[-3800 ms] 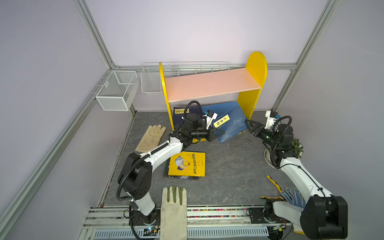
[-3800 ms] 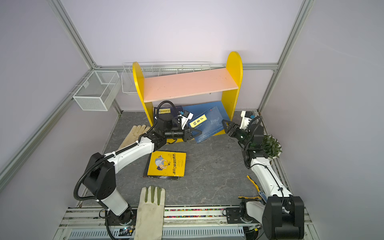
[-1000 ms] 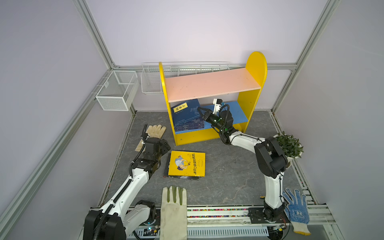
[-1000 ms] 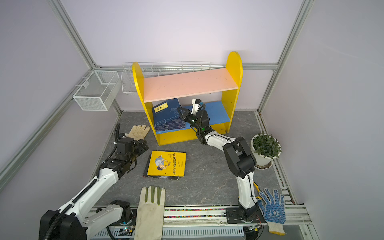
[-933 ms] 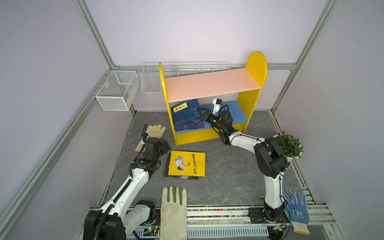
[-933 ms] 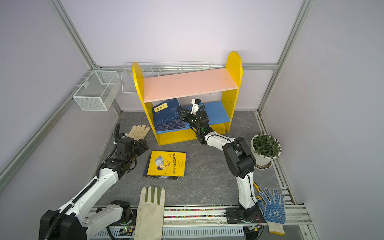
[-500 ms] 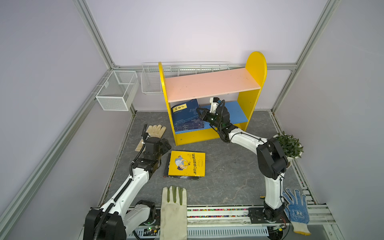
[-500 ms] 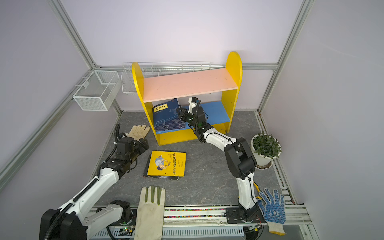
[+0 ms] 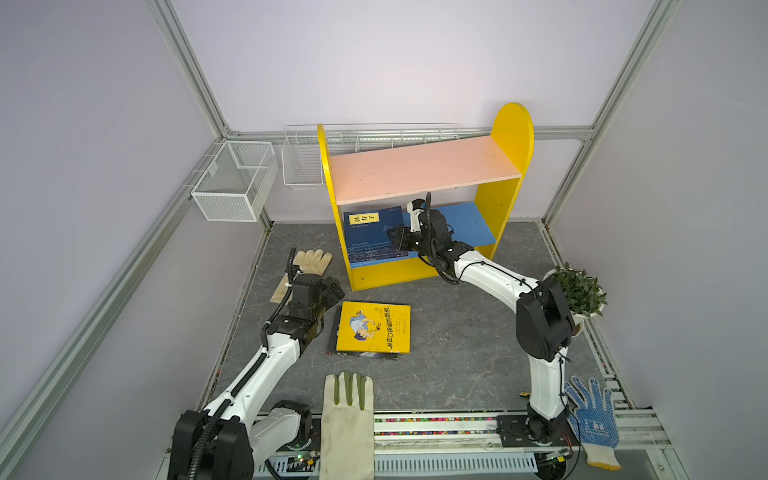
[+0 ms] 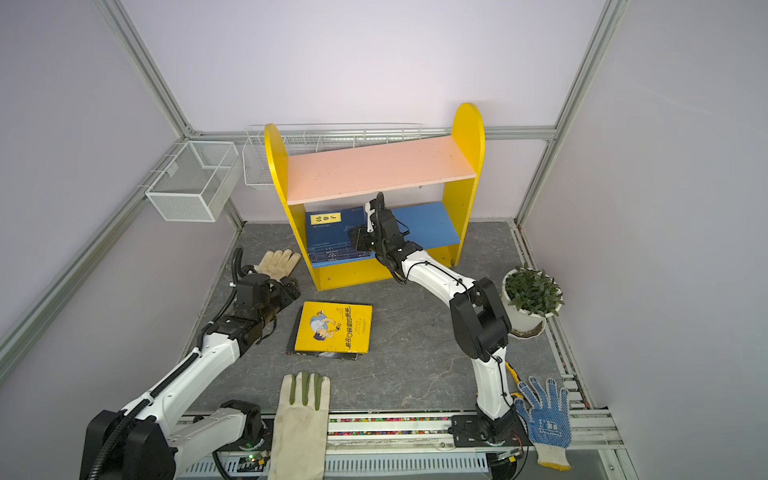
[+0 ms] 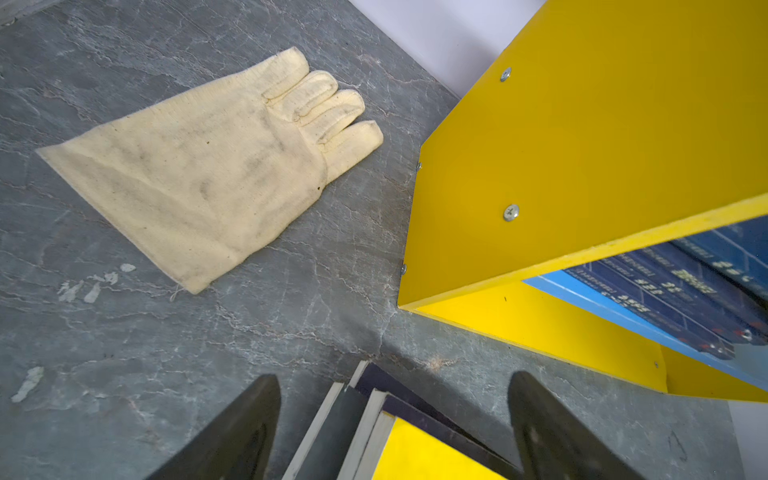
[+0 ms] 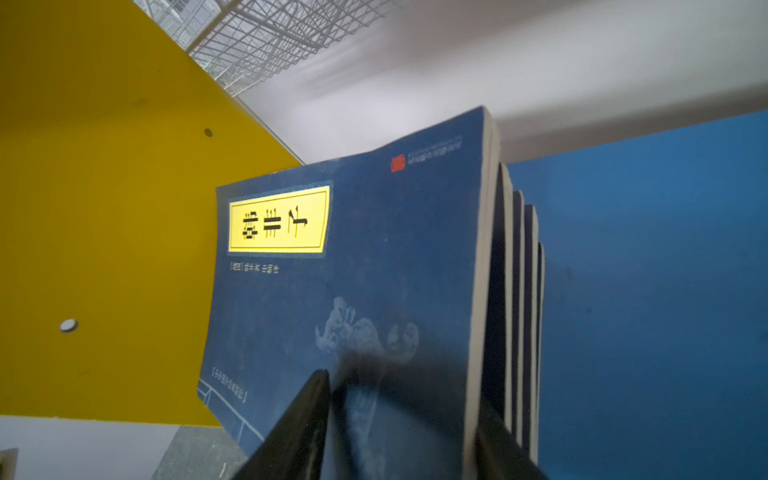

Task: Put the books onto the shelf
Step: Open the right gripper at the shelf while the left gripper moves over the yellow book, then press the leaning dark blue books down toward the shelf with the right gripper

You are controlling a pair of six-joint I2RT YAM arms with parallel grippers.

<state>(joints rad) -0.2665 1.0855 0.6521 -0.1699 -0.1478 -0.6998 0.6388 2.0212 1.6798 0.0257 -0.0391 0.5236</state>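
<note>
The shelf (image 9: pixel 395 274) stands at the back of the table (image 9: pixel 457 332). A pile of books (image 9: pixel 370 237) lies on the left half of its lower board (image 9: pixel 469 224), under the upper board (image 9: pixel 419 168). The right gripper (image 9: pixel 395 239) is at the pile's right end.

A stack of books (image 9: pixel 374 328) lies flat in front of the shelf, with the left gripper (image 9: pixel 332 291) just left of it.

There are 3 gloves:
- The rear glove (image 9: pixel 309 264) lies left of the shelf.
- The front glove (image 9: pixel 347 411) lies before the stack.
- The corner glove (image 9: pixel 592 419) lies front right.

A potted plant (image 9: pixel 577 291) stands right of the shelf. 2 wire baskets hang on the walls — the near basket (image 9: pixel 303 158) behind the shelf, the far basket (image 9: pixel 232 183) further left.
</note>
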